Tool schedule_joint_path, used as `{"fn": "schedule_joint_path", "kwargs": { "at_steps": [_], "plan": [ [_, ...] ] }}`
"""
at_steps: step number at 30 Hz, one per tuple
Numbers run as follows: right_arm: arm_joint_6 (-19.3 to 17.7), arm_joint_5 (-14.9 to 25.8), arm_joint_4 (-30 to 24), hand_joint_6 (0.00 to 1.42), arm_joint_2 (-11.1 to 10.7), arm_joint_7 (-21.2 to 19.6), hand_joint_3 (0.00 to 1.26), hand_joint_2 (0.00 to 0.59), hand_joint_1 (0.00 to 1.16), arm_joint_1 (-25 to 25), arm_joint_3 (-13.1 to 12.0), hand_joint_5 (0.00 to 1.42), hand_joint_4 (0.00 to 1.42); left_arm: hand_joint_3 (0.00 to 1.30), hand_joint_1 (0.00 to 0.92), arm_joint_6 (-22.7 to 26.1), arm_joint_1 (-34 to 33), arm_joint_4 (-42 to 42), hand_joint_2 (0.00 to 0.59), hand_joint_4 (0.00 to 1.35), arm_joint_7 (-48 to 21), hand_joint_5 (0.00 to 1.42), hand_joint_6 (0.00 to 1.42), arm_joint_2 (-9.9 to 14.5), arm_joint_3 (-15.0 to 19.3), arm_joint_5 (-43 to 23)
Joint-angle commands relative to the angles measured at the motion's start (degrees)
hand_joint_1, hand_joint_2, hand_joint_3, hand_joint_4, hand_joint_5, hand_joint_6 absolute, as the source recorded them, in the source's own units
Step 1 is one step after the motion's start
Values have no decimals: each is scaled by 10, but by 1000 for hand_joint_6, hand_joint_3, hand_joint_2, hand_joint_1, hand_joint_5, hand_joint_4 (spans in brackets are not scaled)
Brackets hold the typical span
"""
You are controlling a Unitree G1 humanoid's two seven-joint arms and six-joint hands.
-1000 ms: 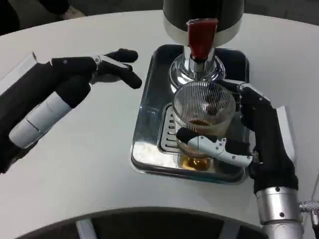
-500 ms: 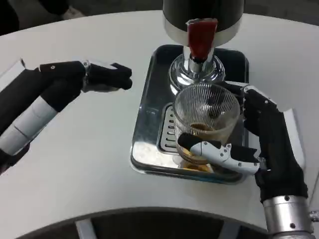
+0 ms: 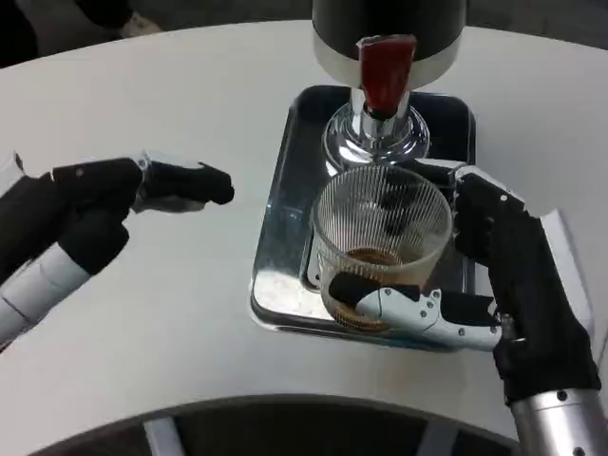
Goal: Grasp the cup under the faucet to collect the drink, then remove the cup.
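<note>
A clear ribbed cup (image 3: 382, 233) with a little brown drink at its bottom is held by my right hand (image 3: 480, 271), thumb across its near side and fingers behind its right side. The cup stands over the near part of the steel drip tray (image 3: 285, 190), just in front of the faucet's chrome spout (image 3: 375, 133) with the red lever (image 3: 385, 71). My left hand (image 3: 161, 182) hovers over the white table left of the tray, fingers stretched out, holding nothing.
The black dispenser body (image 3: 389, 28) rises at the back of the tray. The round white table (image 3: 190, 104) stretches to the left and behind; its near edge curves across the bottom.
My right hand has drawn the cup toward me, away from the spout. My left hand has pulled back to the left and nearer, away from the tray.
</note>
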Motion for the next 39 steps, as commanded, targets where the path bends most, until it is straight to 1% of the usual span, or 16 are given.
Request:
{"fn": "schedule_joint_path", "kwargs": {
  "at_steps": [1,3,7,8,9,12,15,17,21,23,30,39],
  "plan": [
    [6,12,-41,751,-2,15,625,179,989,19,8,826,703,412,0,-36,30,-18,74,203,-22,233,221,20,17,14],
    [11,14,-54,751,-4,22,625,179,989,28,10,826,703,380,0,-51,40,-21,74,170,-29,217,201,28,23,21],
    [21,19,-77,751,-9,36,625,179,989,44,13,826,703,334,0,-111,69,-26,74,133,-53,199,166,47,45,53],
    [23,20,-82,751,-10,39,625,179,989,47,14,826,703,252,0,-121,73,-26,74,79,-55,158,132,49,47,58],
    [24,21,-86,751,-11,41,625,179,989,50,15,826,703,215,0,-134,77,-27,76,50,-58,133,102,51,50,65],
    [28,24,-94,751,-13,47,625,179,989,57,17,826,703,160,0,-170,87,-30,73,12,-62,102,44,59,56,85],
    [31,27,-102,751,-14,52,625,179,989,63,18,826,703,101,0,-200,90,-37,68,0,-68,65,12,70,60,104],
    [33,30,-106,751,-14,55,625,179,989,66,19,826,703,93,0,-220,94,-39,69,0,-72,61,10,78,61,112],
    [39,36,-122,751,-16,64,625,179,989,73,20,826,703,32,0,-268,102,-39,69,0,-87,40,0,95,66,111],
    [43,39,-129,751,-17,67,625,179,989,76,20,826,703,1,0,-282,105,-38,69,0,-91,17,0,103,68,108],
    [60,52,-158,751,-25,84,625,179,988,86,17,826,703,0,0,-316,117,-43,69,0,-100,3,0,119,82,92],
    [92,70,-200,751,-45,101,625,179,988,98,0,826,703,0,0,-339,136,-37,70,0,-111,0,0,131,99,80]
  ]
}}
